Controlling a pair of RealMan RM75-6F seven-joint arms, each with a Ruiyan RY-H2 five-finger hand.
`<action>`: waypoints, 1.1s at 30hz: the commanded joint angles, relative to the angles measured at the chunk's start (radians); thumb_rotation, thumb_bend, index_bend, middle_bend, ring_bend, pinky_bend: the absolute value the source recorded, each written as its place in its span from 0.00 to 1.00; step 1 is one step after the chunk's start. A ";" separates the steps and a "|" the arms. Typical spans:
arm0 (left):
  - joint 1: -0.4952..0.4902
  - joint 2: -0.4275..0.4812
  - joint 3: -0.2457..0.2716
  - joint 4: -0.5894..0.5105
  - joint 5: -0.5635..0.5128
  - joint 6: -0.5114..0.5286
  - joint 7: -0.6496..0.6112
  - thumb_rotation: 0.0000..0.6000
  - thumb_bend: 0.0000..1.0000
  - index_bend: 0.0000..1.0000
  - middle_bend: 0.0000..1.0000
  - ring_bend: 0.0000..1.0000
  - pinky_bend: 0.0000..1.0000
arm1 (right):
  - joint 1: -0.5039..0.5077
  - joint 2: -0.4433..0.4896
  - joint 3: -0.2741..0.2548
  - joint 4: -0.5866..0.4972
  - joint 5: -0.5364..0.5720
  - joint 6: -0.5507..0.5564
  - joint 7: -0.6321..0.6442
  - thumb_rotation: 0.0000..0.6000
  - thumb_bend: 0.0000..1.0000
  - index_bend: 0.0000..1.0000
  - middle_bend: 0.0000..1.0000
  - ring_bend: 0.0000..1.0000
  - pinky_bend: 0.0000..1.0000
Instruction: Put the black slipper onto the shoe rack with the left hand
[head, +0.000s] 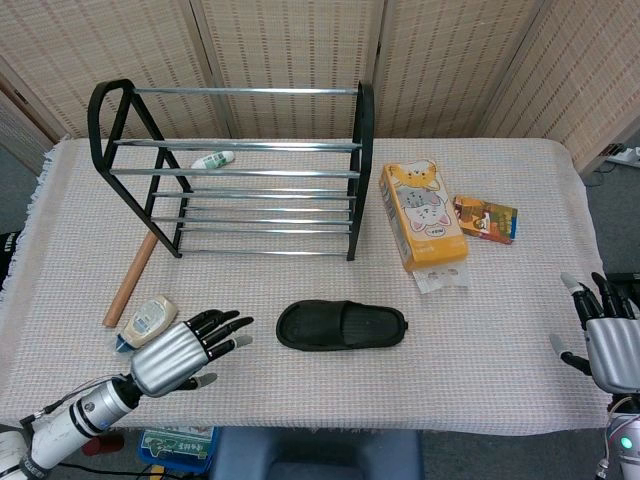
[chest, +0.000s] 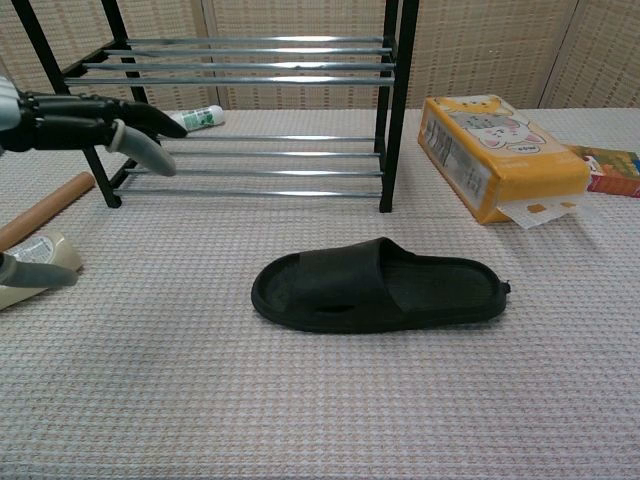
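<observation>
Black rubber slipper (head: 342, 325) lies flat; the silver left hand (head: 180, 355) hovers beside it, fingers spread, holding nothing.

— Bright, even, diffuse from overhead. Only faint, soft shadows under the shoe rack (head: 235, 165).

— Sharp in the head view; slightly blurred at the left hand (chest: 75, 120) close to the chest lens.
</observation>
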 joint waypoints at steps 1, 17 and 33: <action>-0.048 -0.037 0.005 -0.017 -0.013 -0.080 0.032 1.00 0.23 0.20 0.11 0.14 0.26 | 0.001 0.000 0.000 0.001 0.002 -0.003 0.001 1.00 0.26 0.07 0.19 0.09 0.11; -0.161 -0.234 -0.019 -0.013 -0.156 -0.305 0.232 1.00 0.23 0.15 0.11 0.12 0.26 | 0.002 -0.009 -0.002 0.022 0.021 -0.023 0.015 1.00 0.26 0.07 0.19 0.09 0.11; -0.244 -0.314 -0.049 0.010 -0.365 -0.462 0.304 1.00 0.23 0.14 0.11 0.12 0.26 | -0.005 -0.014 -0.001 0.035 0.028 -0.015 0.029 1.00 0.26 0.07 0.19 0.09 0.11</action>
